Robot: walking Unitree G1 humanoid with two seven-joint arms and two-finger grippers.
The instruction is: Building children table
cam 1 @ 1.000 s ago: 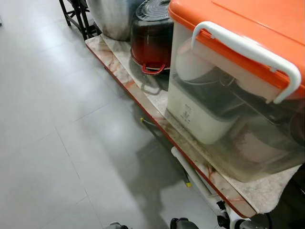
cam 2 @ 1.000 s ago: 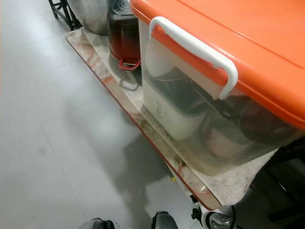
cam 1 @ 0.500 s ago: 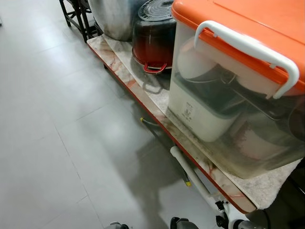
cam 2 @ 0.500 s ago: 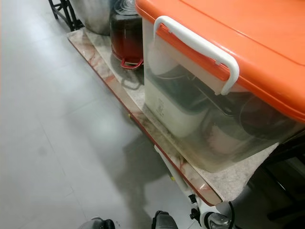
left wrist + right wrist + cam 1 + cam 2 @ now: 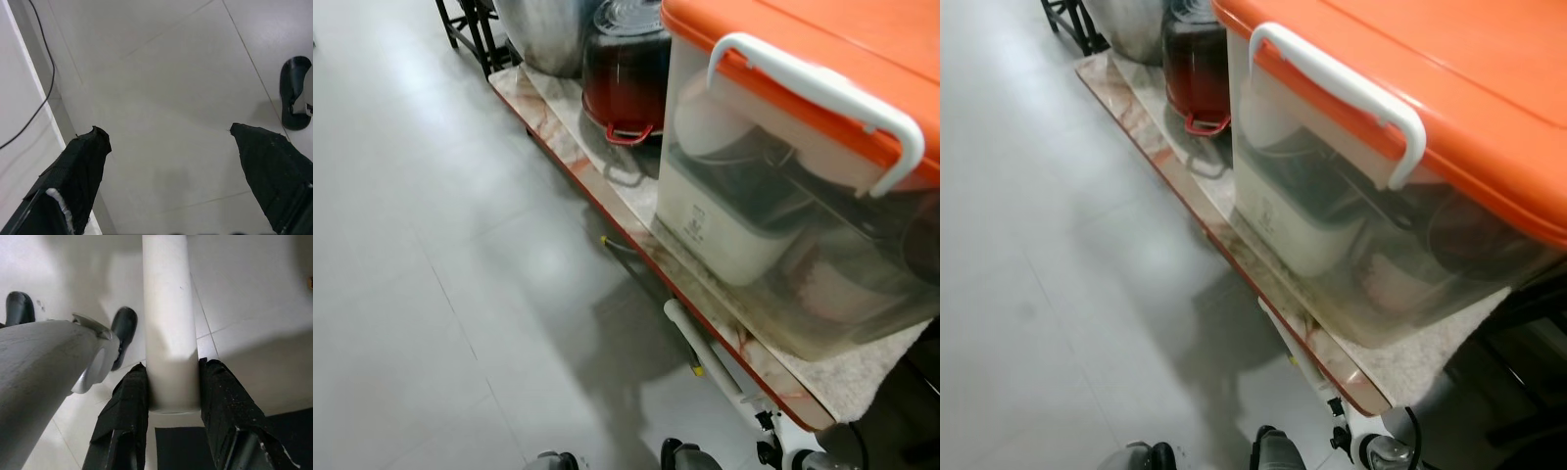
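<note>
right tool (image 5: 168,382) clamps white tube (image 5: 167,323) between fingers; left tool (image 5: 168,147) spread.

Your right gripper (image 5: 172,387) has its 2 black fingers (image 5: 124,406) clamped on a white round tube (image 5: 168,323); your left gripper (image 5: 168,134) hangs with fingers spread wide.

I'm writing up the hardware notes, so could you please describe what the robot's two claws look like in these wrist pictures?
Each claw has two long black fingers with a rough, matte, fabric-like covering and blunt, tapered tips. On the left claw a strip of white shows on one finger near its base. The right claw has the same black fingers, lightly speckled with pale dust.
</note>
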